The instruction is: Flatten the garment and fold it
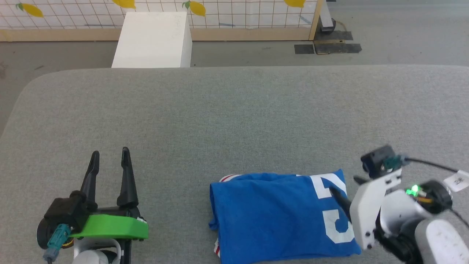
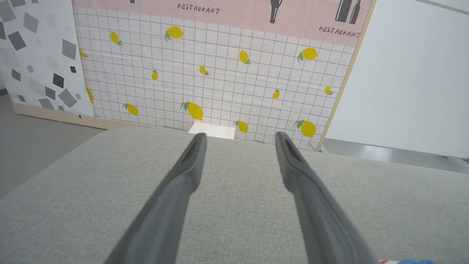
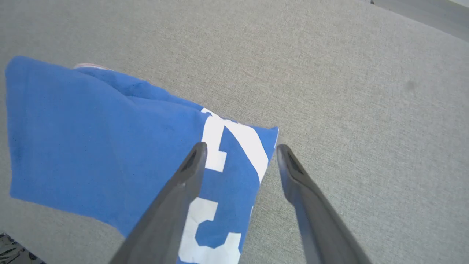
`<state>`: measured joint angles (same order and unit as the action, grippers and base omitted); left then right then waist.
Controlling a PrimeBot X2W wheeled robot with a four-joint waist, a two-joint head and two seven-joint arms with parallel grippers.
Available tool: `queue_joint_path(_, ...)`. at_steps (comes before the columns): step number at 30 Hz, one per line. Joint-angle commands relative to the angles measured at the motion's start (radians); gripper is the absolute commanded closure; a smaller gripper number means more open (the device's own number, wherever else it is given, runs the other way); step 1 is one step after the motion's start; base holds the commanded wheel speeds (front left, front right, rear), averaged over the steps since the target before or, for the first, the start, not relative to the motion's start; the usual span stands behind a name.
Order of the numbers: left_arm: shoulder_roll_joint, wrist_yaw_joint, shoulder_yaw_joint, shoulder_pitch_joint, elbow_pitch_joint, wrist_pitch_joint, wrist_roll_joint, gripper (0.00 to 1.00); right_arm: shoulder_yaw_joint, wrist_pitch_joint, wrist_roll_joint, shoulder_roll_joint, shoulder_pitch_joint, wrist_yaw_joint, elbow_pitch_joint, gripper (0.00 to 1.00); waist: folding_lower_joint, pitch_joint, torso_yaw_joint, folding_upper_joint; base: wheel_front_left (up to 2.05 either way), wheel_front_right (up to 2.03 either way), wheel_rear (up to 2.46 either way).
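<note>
One garment, right edge below parted right tool.

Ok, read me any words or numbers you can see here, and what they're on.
"RESTAURANT": printed twice on the pink banner.
Large white numerals on the garment: cut off by the fold, so I cannot read them with certainty.
Small white tag at the head view's right edge: too blurred to read.

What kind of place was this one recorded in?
Likely a staged robot test area, not a real restaurant: a printed lemon-and-grid backdrop panel lettered RESTAURANT, a grey fabric-covered table, and a bare grey floor.
</note>
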<state>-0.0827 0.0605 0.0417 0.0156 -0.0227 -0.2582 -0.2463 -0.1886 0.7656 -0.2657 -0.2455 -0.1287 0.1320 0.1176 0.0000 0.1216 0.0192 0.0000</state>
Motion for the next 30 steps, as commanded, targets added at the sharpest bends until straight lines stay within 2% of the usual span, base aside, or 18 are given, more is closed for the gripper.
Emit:
queue_joint_path(1,0.006,0.002,-0.002,-0.005,-0.001,-0.004,0.012,0.00,0.006,0.009,0.013,0.018,0.023,-0.001,-0.019,0.00,0.0000,0.008,0.004,0.0000,0.00,0.00,0.00)
queue_joint_path(9,0.013,0.005,-0.001,0.000,0.002,-0.004,0.011,0.00,0.003,0.018,0.079,0.042,0.056,-0.001,-0.166,0.00,0.0000,0.025,0.028,0.0000,0.00,0.00,0.00)
queue_joint_path(14,0.017,0.004,0.000,-0.002,0.001,-0.004,0.014,0.00,0.005,0.004,0.082,0.047,0.044,-0.001,-0.236,0.00,0.0000,0.027,0.036,0.0000,0.00,0.00,0.00)
queue_joint_path(15,0.018,0.004,0.000,-0.002,0.002,-0.004,0.014,0.00,0.004,-0.001,0.079,0.046,0.039,-0.001,-0.243,1.00,0.0000,0.028,0.037,0.0000,0.00,0.00,0.00)
queue_joint_path(18,0.020,0.004,0.003,-0.003,0.002,-0.004,0.015,0.00,-0.012,-0.010,0.055,0.031,0.022,-0.001,-0.240,1.00,0.0000,0.026,0.031,0.0000,0.00,0.00,0.00)
queue_joint_path(22,0.021,-0.001,0.016,-0.014,-0.016,-0.004,0.014,0.00,-0.075,0.000,0.003,-0.031,-0.032,-0.001,-0.208,1.00,0.0000,0.033,-0.028,0.0000,0.00,0.00,0.00)
queue_joint_path(27,0.022,-0.011,0.044,-0.027,-0.047,-0.004,0.019,0.00,-0.244,0.030,-0.093,-0.161,-0.175,-0.001,-0.186,1.00,0.0000,0.081,-0.207,0.0000,0.00,0.00,0.00)
queue_joint_path(30,0.022,-0.013,0.049,-0.010,-0.056,-0.004,0.025,0.00,-0.304,0.012,-0.133,-0.206,-0.269,-0.001,-0.218,1.00,0.0000,0.114,-0.307,0.0000,0.00,0.00,0.00)
